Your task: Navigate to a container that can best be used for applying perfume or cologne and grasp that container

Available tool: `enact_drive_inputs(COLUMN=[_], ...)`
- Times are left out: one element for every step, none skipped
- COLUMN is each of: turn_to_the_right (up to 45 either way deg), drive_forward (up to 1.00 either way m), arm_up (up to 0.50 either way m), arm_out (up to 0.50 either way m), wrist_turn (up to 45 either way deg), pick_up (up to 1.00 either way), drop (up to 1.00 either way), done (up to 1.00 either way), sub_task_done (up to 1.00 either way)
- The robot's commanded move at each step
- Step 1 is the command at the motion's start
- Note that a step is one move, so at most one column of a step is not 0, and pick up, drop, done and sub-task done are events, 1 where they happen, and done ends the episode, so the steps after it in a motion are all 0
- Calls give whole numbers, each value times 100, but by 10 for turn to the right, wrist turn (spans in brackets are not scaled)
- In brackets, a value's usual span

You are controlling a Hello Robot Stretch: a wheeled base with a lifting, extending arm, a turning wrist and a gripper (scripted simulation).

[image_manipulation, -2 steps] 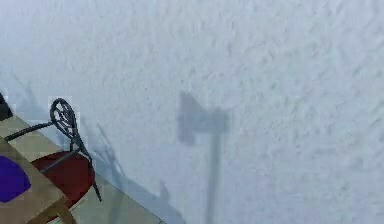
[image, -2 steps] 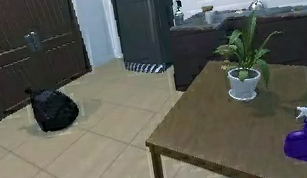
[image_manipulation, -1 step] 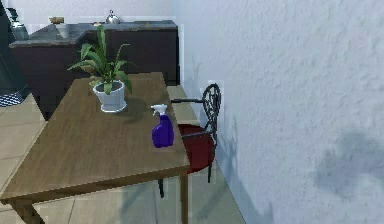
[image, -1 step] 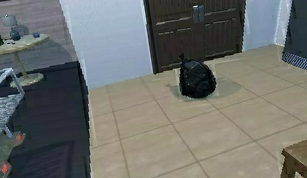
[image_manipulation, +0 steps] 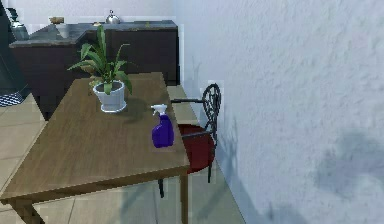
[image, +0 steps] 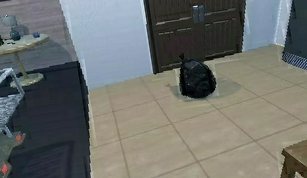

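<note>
Spray bottle [image_manipulation: 162, 128] stands upright on the wooden table [image_manipulation: 80, 155] in the arm side view, close to the table's edge at about 4 o'clock from the potted plant [image_manipulation: 109, 90]. It has a blue-violet body and a white trigger head. A red-seated chair [image_manipulation: 200, 138] with a dark curled back is tucked in at the bottle's 3 o'clock, against the pale wall.

The bottle looks like thin moulded plastic, so it is probably light. It should be stiff enough to take a firm squeeze and is not likely to break. Its smooth sides could slip. The trigger head puts weight high over a narrow base, so a sideways nudge might tip it or push it off the nearby edge. The best hold is likely across the middle of the body, or just under the white head where the neck narrows and the shoulder would stop it sliding down. The trigger itself is best left alone.

The state of the gripper cannot be told from these pictures.

In the forward view a black bag [image: 196, 77] sits on the tiled floor at 12 o'clock, in front of a dark double door [image: 198, 15]. A small round table [image: 6, 48] stands at 10 o'clock.
</note>
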Motion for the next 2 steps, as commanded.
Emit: enact_drive_inputs(turn_to_the_right=[0,0], drive_forward=[0,0], arm_up=[32,0], arm_out=[0,50], wrist_turn=[0,0], pick_up=[0,0], drop=[0,0], done=[0,0], sub_task_done=[0,0])
